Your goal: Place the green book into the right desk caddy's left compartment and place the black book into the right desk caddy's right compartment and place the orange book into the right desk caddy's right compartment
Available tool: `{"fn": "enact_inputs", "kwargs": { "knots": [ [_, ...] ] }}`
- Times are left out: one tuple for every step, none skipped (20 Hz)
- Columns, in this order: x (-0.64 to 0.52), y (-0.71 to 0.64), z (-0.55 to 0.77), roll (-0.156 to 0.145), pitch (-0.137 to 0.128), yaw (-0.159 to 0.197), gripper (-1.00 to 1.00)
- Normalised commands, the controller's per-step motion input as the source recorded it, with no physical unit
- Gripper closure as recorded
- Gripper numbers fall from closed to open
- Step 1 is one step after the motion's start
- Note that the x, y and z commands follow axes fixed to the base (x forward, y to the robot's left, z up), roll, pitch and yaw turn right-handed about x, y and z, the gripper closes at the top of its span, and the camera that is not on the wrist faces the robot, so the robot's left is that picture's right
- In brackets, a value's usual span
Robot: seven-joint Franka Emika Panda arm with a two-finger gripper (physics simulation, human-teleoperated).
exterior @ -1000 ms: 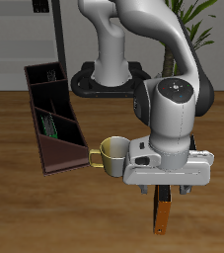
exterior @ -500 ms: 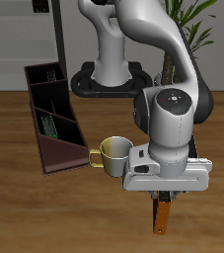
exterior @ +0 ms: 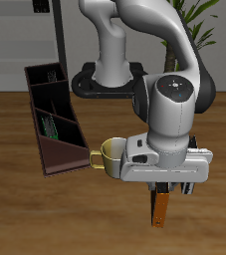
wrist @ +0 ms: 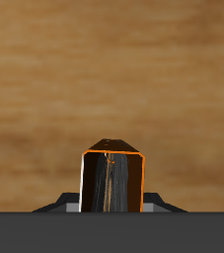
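The end effector [exterior: 162,187] hangs above the table [exterior: 25,214] near its front edge, closed on the top end of the orange book [exterior: 160,207], which dangles upright below it, clear of the wood. In the wrist view the book [wrist: 112,180] stands end-on between the jaws, orange rim around a dark face. From left to right in the exterior view: the right desk caddy [exterior: 53,120] runs from 10 o'clock toward the centre, 1 greenish object in the nearest section; a yellow mug [exterior: 113,153] sits just off its near end, partly hidden by the arm.
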Motion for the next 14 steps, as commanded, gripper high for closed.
{"fn": "enact_inputs", "kwargs": {
  "knots": [
    [-0.19,-0.09,0.33,-0.01,-0.044,0.002,1.0],
    [-0.65,-0.2,0.98,0.029,-0.101,-0.059,1.0],
    [-0.13,-0.1,0.3,0.007,-0.022,0.041,1.0],
    [-0.53,-0.44,0.96,-0.119,0.003,0.011,1.0],
    [-0.21,-0.08,0.3,-0.001,0.028,-0.005,1.0],
    [0.04,-0.03,0.0,0.0,0.0,0.0,1.0],
    [-1.38,-0.62,1.92,-0.044,-0.229,0.135,1.0],
    [-0.46,-0.37,0.73,-0.029,-0.014,0.048,1.0],
    [-0.4,-0.35,0.64,-0.009,-0.084,0.004,1.0],
    [-0.56,-0.5,0.8,-0.125,-0.033,-0.001,1.0],
    [-0.78,-0.29,0.75,0.044,-0.04,-0.04,1.0],
    [-0.53,-0.17,0.47,0.032,-0.045,0.098,1.0],
    [-1.03,-0.38,0.85,-0.12,-0.02,0.107,1.0],
    [-1.0,-0.06,0.78,0.162,-0.086,-0.005,1.0]
  ]
}}
